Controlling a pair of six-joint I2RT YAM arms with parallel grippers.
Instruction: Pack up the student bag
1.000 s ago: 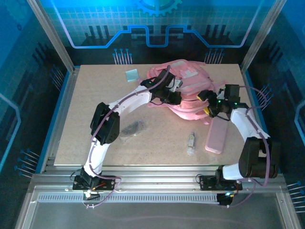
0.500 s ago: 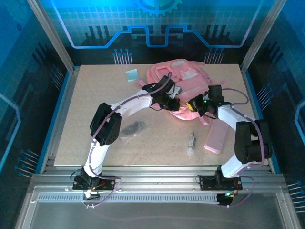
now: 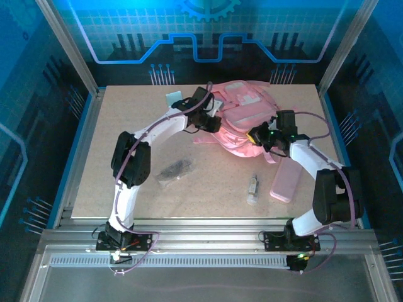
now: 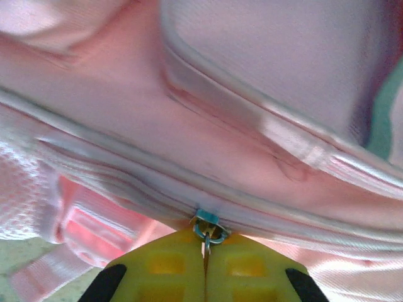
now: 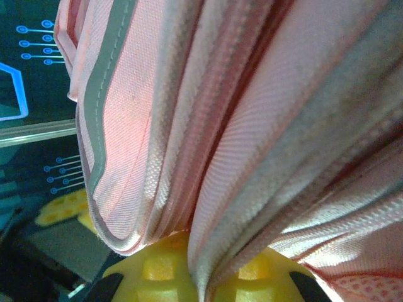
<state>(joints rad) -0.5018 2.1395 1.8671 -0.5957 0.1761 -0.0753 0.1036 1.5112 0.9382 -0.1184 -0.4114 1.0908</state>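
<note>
The student bag (image 3: 245, 107) is laid by the far edge of the table (image 3: 113, 145), right of its middle. The left gripper (image 4: 206, 255) is clamped on the bag's metal zipper pull (image 4: 208, 228) at the bag's left side. The right gripper (image 5: 196, 267) is pinched tight on a fold of the bag's fabric at its near right side. A pink pencil case (image 3: 284, 180) is seen near the table's right edge.
</note>
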